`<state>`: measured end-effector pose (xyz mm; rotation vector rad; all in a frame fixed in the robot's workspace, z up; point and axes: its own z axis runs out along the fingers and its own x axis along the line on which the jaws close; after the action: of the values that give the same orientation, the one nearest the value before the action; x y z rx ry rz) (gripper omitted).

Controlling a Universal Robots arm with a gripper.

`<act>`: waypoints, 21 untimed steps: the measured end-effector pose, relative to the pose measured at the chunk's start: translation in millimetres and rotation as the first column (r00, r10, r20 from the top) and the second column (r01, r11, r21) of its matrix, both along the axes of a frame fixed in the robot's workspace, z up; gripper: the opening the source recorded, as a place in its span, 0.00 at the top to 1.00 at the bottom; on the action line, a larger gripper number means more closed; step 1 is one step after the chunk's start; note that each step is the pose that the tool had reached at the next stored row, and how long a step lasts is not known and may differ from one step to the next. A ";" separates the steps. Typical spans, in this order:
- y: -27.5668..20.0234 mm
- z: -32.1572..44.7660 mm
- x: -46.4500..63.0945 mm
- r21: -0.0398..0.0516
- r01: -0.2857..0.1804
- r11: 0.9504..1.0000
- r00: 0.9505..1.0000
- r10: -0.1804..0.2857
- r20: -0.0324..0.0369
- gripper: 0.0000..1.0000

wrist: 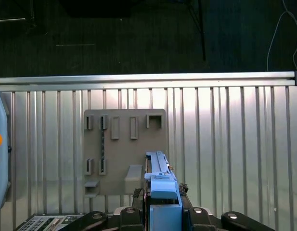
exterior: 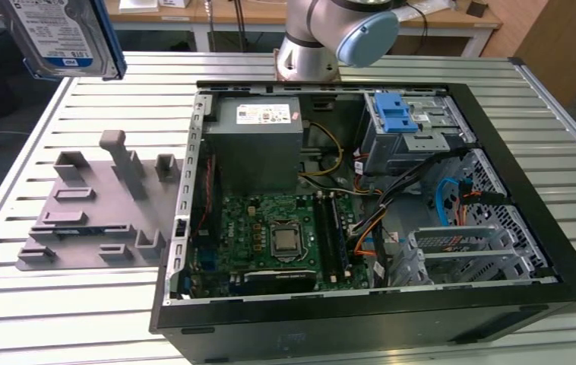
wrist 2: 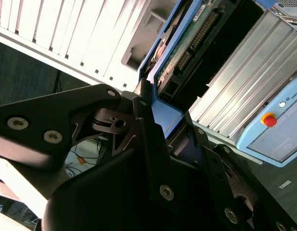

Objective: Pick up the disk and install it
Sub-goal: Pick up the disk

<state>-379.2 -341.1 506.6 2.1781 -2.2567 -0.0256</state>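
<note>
The disk (exterior: 60,38) hangs high above the table at the exterior view's far left, label side showing, with a blue rail along its edge. In the second wrist view my gripper (wrist 2: 165,115) is shut on the disk (wrist 2: 191,43), its black fingers (wrist 2: 144,103) pressing the blue side rails, and the disk's green circuit board faces the camera. In the first wrist view the disk (wrist: 160,185) stands edge-on between the fingers of my gripper (wrist: 162,214), above the grey holder plate (wrist: 124,144).
An open computer case (exterior: 369,315) lies on the slatted metal table (exterior: 65,319), with a drive cage and blue latch (exterior: 400,114) at its far corner. The grey holder plate (exterior: 96,205) lies beside the case. The arm's base (exterior: 314,46) stands behind the case.
</note>
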 end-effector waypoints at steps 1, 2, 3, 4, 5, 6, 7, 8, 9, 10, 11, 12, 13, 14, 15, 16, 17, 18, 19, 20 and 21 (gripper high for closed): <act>0.0 1.3 0.0 0.000 0.000 1.000 1.000 0.000 0.000 0.64; 0.0 2.3 0.0 0.000 0.000 1.000 1.000 0.000 0.000 0.64; 0.0 3.3 0.0 0.000 0.000 1.000 1.000 0.000 0.000 0.64; 0.0 4.2 0.0 0.000 0.000 1.000 1.000 0.000 0.000 0.64; 0.0 5.1 0.0 0.000 0.000 1.000 1.000 0.000 0.000 0.64; 0.0 6.1 0.0 0.000 0.000 1.000 1.000 0.000 0.000 0.64; 0.0 7.0 0.0 0.000 0.000 1.000 1.000 0.000 0.000 0.64; 0.0 8.1 0.0 0.000 0.000 1.000 1.000 0.000 0.000 0.64; 0.0 9.1 0.0 0.000 0.000 1.000 1.000 0.000 0.000 0.64; 0.0 10.2 0.1 0.000 0.000 1.000 1.000 0.000 0.000 0.64; 0.0 11.3 0.1 0.000 0.000 1.000 1.000 0.000 0.000 0.64; 0.0 12.4 0.1 0.000 0.000 1.000 1.000 0.000 0.000 0.64; 0.0 13.5 0.1 0.000 0.000 1.000 1.000 0.000 0.000 0.64; 0.0 14.3 0.1 0.000 0.000 1.000 1.000 0.000 0.000 0.64; 0.0 15.1 0.2 0.000 0.000 1.000 1.000 0.000 0.000 0.64; 0.0 15.8 0.2 0.000 0.000 1.000 1.000 0.000 0.000 0.64; 0.0 16.6 0.2 0.000 0.000 1.000 1.000 0.000 0.000 0.64; 0.0 17.4 0.2 0.000 0.000 1.000 1.000 0.000 0.000 0.64; 0.0 18.2 0.3 0.000 0.000 1.000 1.000 0.000 0.000 0.64; 0.0 18.9 0.4 0.000 0.000 1.000 1.000 0.000 0.000 0.64; -0.1 19.4 0.7 0.000 0.000 1.000 1.000 0.000 0.000 0.64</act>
<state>-378.5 -341.2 526.0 2.1783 -2.2568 -0.0255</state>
